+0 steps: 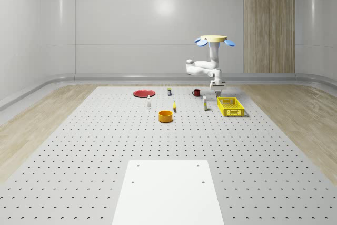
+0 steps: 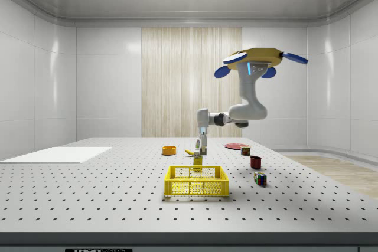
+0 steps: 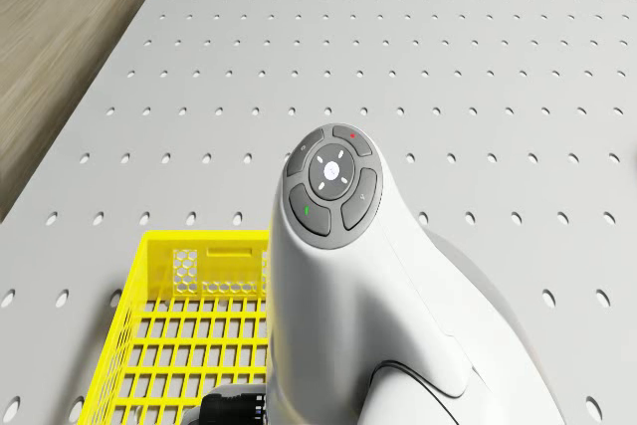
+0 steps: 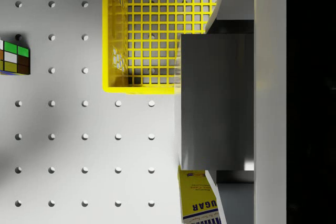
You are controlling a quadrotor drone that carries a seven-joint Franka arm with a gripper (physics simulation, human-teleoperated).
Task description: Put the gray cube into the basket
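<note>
The gray cube point(image 4: 215, 100) sits between the two fingers of my gripper point(image 4: 227, 100), which is shut on it. In the wrist view the cube hangs over the edge of the yellow basket point(image 4: 113, 35), partly above its mesh floor and partly above the table. The whole-scene view has the gripper point(image 1: 217, 91) just above the far left end of the basket point(image 1: 230, 107). From the side, the gripper point(image 2: 202, 146) is a little higher than the basket point(image 2: 196, 181). The drone point(image 1: 214, 39) hovers above the table beside the basket, with its arm point(image 3: 338, 276) bent down.
A Rubik's cube point(image 4: 13, 59) and a sugar box point(image 4: 197, 198) lie close to the basket. Farther off stand a red mug point(image 1: 196, 93), a red plate point(image 1: 144, 94), an orange bowl point(image 1: 166, 116) and a small bottle point(image 1: 149, 102). A white sheet point(image 1: 167, 191) covers the near table.
</note>
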